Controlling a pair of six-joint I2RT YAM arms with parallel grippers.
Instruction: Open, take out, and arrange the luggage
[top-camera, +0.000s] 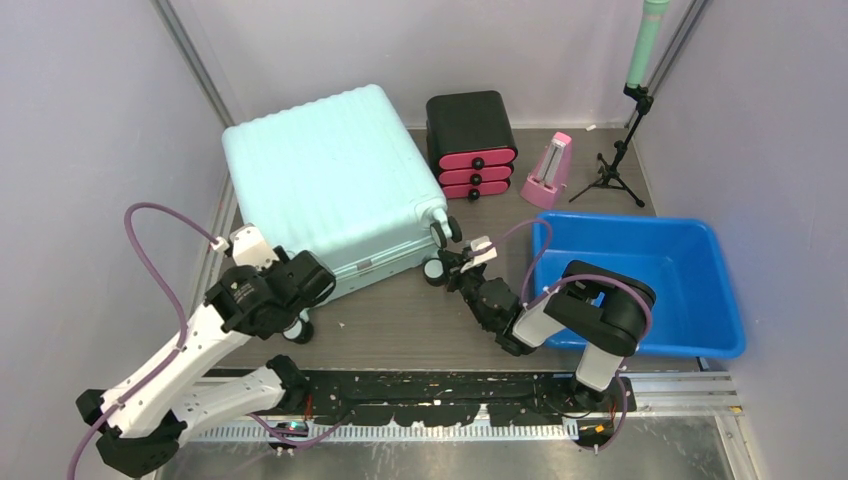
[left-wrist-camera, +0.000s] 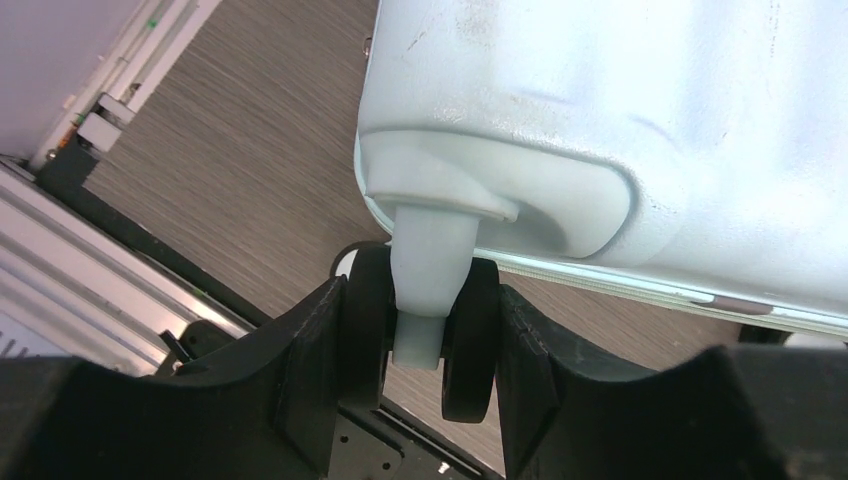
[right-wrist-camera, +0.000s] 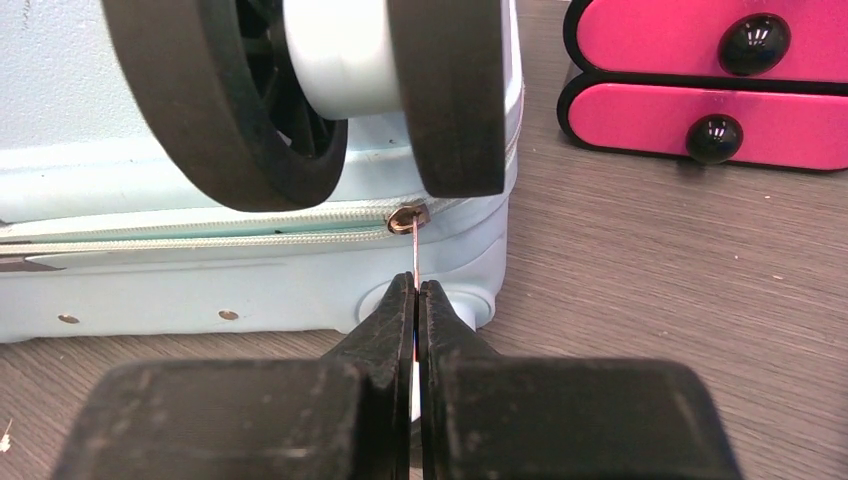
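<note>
The left gripper (left-wrist-camera: 430, 305) reaches low to the luggage (top-camera: 330, 185), which lies flat at the table's back left, jaws clamped on its near-left wheel (left-wrist-camera: 470, 345). The right gripper (right-wrist-camera: 417, 300) stretches to the near-right corner, pinching the zip pull (right-wrist-camera: 409, 220) under the right wheel (right-wrist-camera: 445, 90). A drawer box (top-camera: 471, 125) and a tub (top-camera: 722, 290) stand just beside.

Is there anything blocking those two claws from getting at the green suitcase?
Nothing visible does. The left gripper clasps a caster wheel at the near corner of the suitcase, and the right gripper is shut on the zipper pull by another wheel. The drawer box and blue tub sit off to the side.
</note>
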